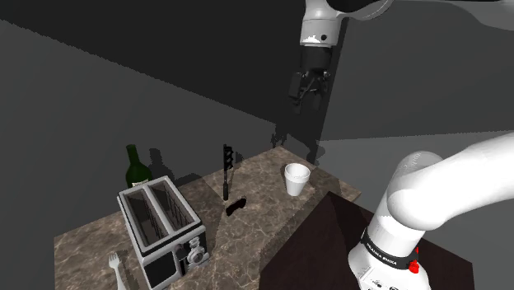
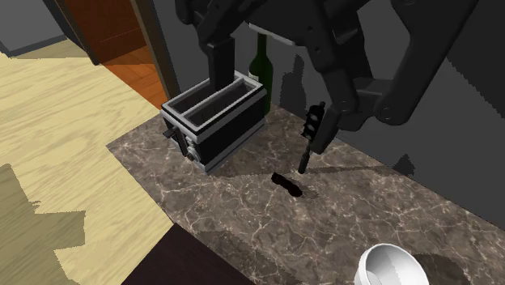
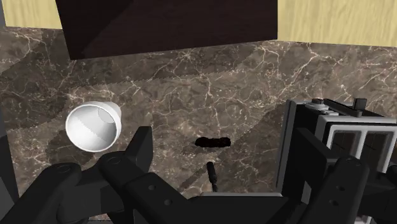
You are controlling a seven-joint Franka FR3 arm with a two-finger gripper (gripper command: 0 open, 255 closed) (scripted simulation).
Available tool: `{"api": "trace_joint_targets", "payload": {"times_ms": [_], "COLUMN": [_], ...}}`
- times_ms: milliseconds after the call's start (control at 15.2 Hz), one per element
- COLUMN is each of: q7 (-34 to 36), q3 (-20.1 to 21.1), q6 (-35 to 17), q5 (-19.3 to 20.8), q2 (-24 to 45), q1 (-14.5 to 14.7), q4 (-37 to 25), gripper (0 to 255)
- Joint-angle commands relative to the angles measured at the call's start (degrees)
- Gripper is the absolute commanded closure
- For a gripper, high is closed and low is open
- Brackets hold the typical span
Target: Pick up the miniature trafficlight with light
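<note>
Hovering open: gripper high above traffic light | toaster, bottle, cup nearby | black piece beside its base

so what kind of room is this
Probably a kitchen: a veined, stone-look countertop carries a toaster, a green bottle and a white cup.

The counter is brown marble veined in white. On it: a white cup, a green bottle, a black traffic light, a black-and-silver toaster, a white fork. The floor is pale yellow wood grain.
</note>
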State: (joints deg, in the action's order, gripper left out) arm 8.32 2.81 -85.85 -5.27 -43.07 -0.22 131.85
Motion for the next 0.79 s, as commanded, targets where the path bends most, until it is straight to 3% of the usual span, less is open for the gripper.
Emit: {"api": "trace_joint_targets", "payload": {"times_ms": [0, 726], "q7": [0.0, -6.9], "q3": [0.0, 0.5], "q6": [0.0, -30.0], "q5": [0.0, 1.5], "q2": [0.0, 8.6], "q1": [0.0, 1.3], "q4": [0.0, 13.2], "gripper": [0, 0]}}
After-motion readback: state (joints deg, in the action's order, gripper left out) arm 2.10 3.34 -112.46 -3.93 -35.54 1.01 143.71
